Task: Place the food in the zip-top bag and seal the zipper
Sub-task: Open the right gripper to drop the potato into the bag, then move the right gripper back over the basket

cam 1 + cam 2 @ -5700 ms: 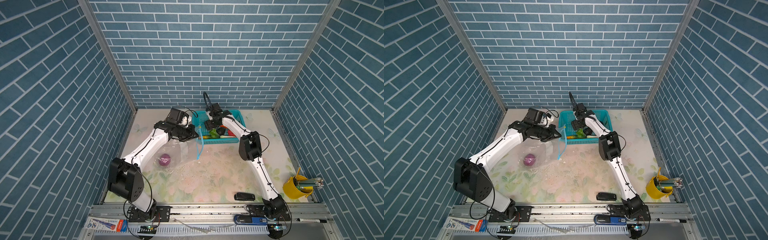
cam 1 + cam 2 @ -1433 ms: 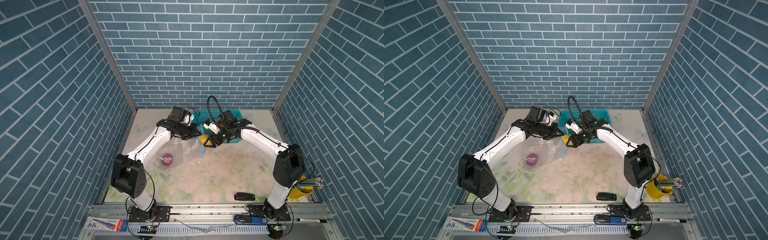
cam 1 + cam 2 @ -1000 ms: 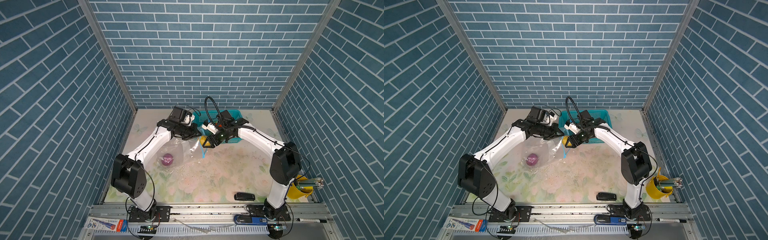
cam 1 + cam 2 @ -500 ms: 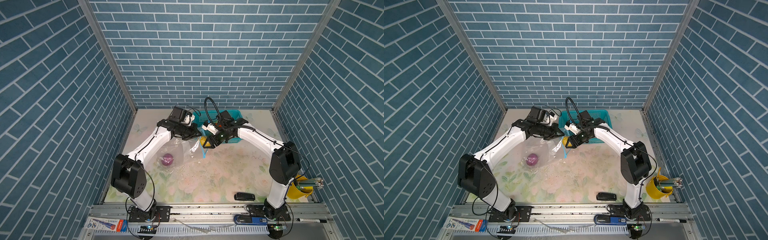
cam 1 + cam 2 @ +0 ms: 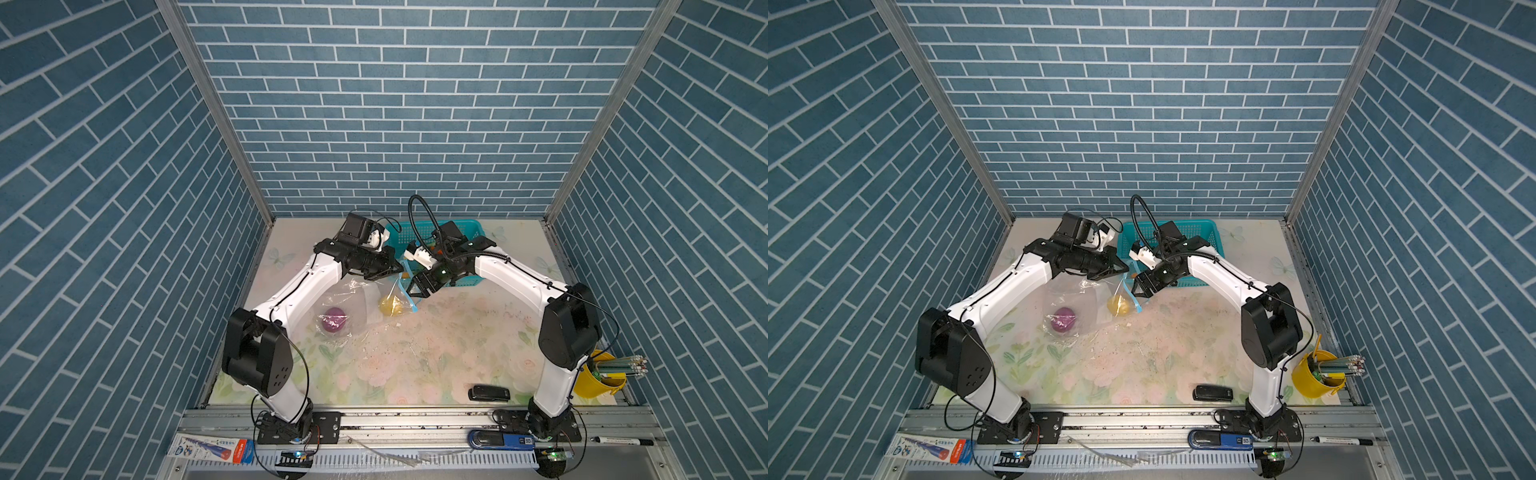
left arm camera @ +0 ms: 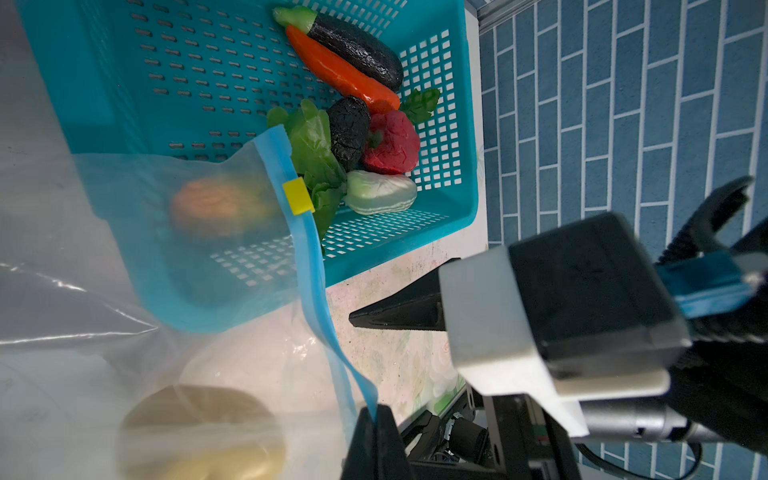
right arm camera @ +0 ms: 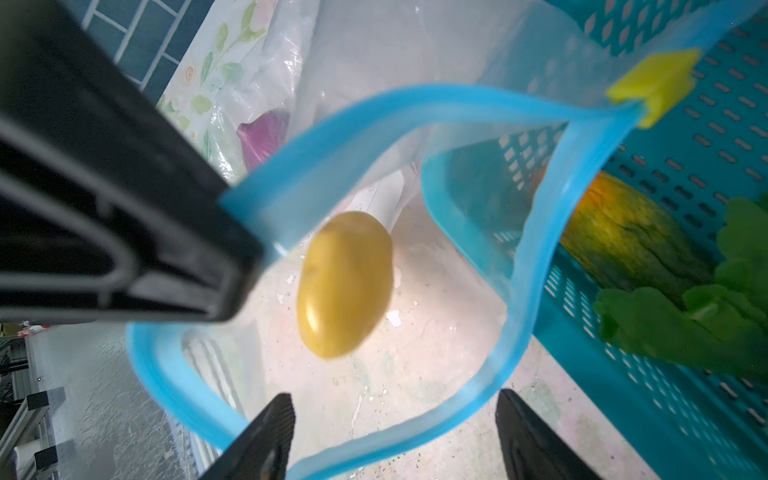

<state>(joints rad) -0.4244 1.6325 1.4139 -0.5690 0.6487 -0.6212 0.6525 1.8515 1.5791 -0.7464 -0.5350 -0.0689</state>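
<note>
The clear zip-top bag (image 5: 361,301) lies left of centre with its mouth held up. My left gripper (image 6: 376,409) is shut on the light blue zipper (image 6: 311,266), whose yellow slider (image 6: 298,196) sits at the far end. In both top views a purple onion (image 5: 334,320) (image 5: 1064,319) and a yellow potato (image 5: 391,306) (image 5: 1119,305) lie inside the bag. My right gripper (image 7: 395,419) stands open and empty just above the open mouth, over the potato (image 7: 345,284). An eggplant (image 6: 357,45), carrot (image 6: 340,72), red piece (image 6: 392,143), greens (image 6: 313,145) and white piece (image 6: 380,193) lie in the basket.
The teal perforated basket (image 5: 469,232) stands at the back, right behind the bag's mouth. A yellow cup of pencils (image 5: 598,374) stands at the front right edge. A small black device (image 5: 488,392) lies near the table's front.
My right gripper has let go of the yellow potato, which has dropped through the mouth into the bag. The left gripper has kept its hold on the zipper edge.
</note>
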